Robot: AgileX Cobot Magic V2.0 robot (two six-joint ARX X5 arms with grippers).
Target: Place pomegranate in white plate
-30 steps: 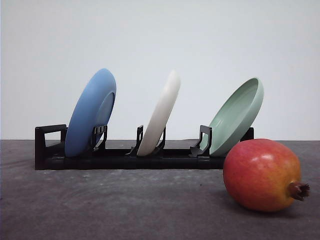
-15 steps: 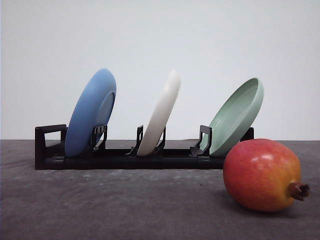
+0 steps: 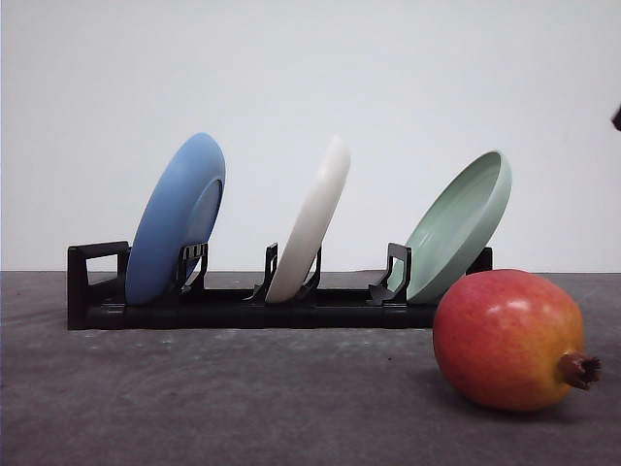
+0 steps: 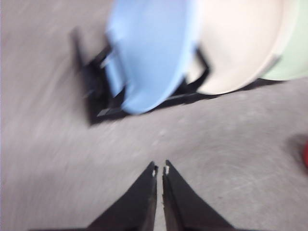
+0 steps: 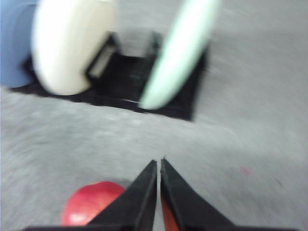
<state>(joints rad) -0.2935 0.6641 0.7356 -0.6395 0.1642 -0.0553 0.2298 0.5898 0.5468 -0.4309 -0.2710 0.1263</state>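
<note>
The pomegranate [image 3: 509, 339] lies on the dark table at the front right, red with yellow-orange patches, its brown crown pointing right. The white plate [image 3: 312, 221] stands on edge in the middle slot of a black rack [image 3: 243, 309]. My left gripper [image 4: 160, 169] is shut above bare table in front of the rack, with the white plate [image 4: 238, 45] beyond it. My right gripper [image 5: 159, 163] is shut too, hanging over the table with the pomegranate [image 5: 91, 204] below and beside its fingers and the white plate [image 5: 70, 43] further off. A dark speck of an arm [image 3: 616, 118] shows at the right edge.
A blue plate [image 3: 177, 218] leans in the rack's left slot and a mint green plate [image 3: 461, 223] in its right slot, close behind the pomegranate. Grey table [image 3: 243, 398] lies open in front of the rack.
A dark bit of an arm has appeared at the right edge of the front view. The plates, rack and pomegranate have not moved.
</note>
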